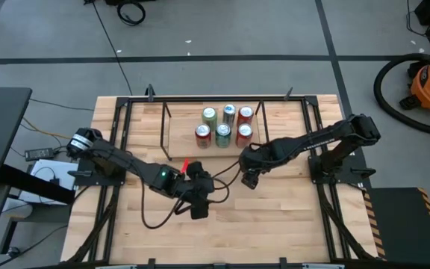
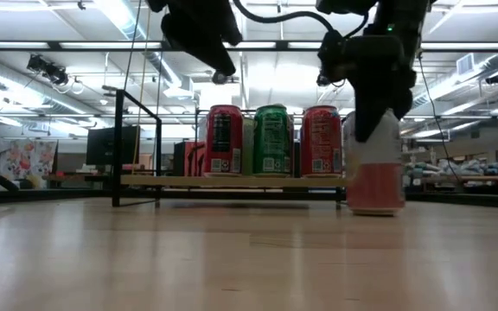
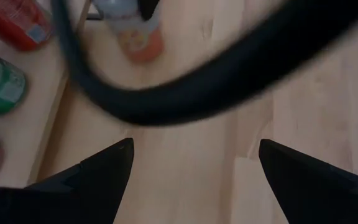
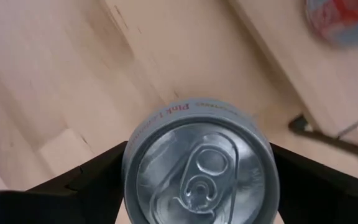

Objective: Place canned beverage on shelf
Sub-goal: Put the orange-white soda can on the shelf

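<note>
The canned beverage (image 4: 199,167), a pale can with a pink lower band, stands upright on the surface (image 1: 275,217) just in front of the shelf's near right corner, with the right end effector (image 4: 197,163) clamped on its upper body, one dark finger pressed to each side below the rim. It is a stiff, thin-walled aluminium cylinder, smooth and likely slippery, probably fairly heavy if full, so a firm but not crushing hold high on the side wall seems right, kept vertical. Behind it the shelf (image 2: 232,181) already carries six cans in two rows. The left end effector (image 1: 198,196) hovers farther out from the shelf, its fingers apart and empty.
</note>
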Robot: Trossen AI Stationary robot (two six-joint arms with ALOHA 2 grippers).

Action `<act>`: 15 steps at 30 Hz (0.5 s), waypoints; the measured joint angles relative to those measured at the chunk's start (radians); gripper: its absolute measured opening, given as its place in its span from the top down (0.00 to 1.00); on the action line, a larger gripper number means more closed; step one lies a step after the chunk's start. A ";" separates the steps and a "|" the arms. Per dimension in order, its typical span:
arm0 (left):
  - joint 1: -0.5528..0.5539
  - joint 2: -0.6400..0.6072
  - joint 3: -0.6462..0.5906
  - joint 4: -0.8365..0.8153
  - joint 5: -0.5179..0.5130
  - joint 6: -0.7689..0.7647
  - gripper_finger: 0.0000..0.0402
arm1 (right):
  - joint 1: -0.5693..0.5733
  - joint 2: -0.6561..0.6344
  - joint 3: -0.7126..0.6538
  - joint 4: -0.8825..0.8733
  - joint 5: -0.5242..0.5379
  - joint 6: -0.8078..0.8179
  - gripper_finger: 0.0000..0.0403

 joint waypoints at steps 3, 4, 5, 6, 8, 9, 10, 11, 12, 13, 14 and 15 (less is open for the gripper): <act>-0.012 0.002 0.000 0.019 -0.001 -0.018 0.11 | 0.000 0.000 0.000 0.040 -0.002 -0.018 0.13; -0.015 0.003 0.000 0.023 -0.001 -0.023 0.11 | 0.002 0.000 0.000 0.050 -0.006 -0.020 0.13; -0.018 0.003 0.000 0.027 -0.001 -0.028 0.11 | 0.004 0.000 0.000 0.057 -0.010 -0.022 0.13; -0.019 0.003 0.000 0.027 -0.001 -0.035 0.11 | 0.007 0.000 0.000 0.064 -0.015 -0.022 0.13; -0.023 0.003 0.000 0.026 0.000 -0.047 0.11 | 0.016 0.000 0.000 0.086 -0.017 -0.022 0.12; -0.025 0.003 0.000 0.027 0.000 -0.049 0.11 | 0.021 0.000 0.000 0.102 -0.017 -0.022 0.12; -0.025 0.003 0.000 0.030 0.000 -0.049 0.11 | 0.026 0.001 0.000 0.119 -0.017 -0.023 0.12; -0.025 0.003 0.000 0.033 0.000 -0.049 0.11 | 0.031 0.001 0.000 0.137 -0.018 -0.029 0.12; -0.025 0.003 0.000 0.036 0.000 -0.049 0.11 | 0.034 0.002 0.000 0.149 -0.017 -0.034 0.12; -0.025 0.004 0.000 0.040 0.000 -0.049 0.11 | 0.037 0.002 0.000 0.155 -0.018 -0.038 0.12; -0.024 0.004 0.000 0.046 0.000 -0.048 0.11 | 0.038 0.002 0.000 0.159 -0.017 -0.046 0.12; -0.024 0.005 0.000 0.051 -0.001 -0.045 0.11 | 0.038 0.002 0.000 0.164 -0.017 -0.054 0.12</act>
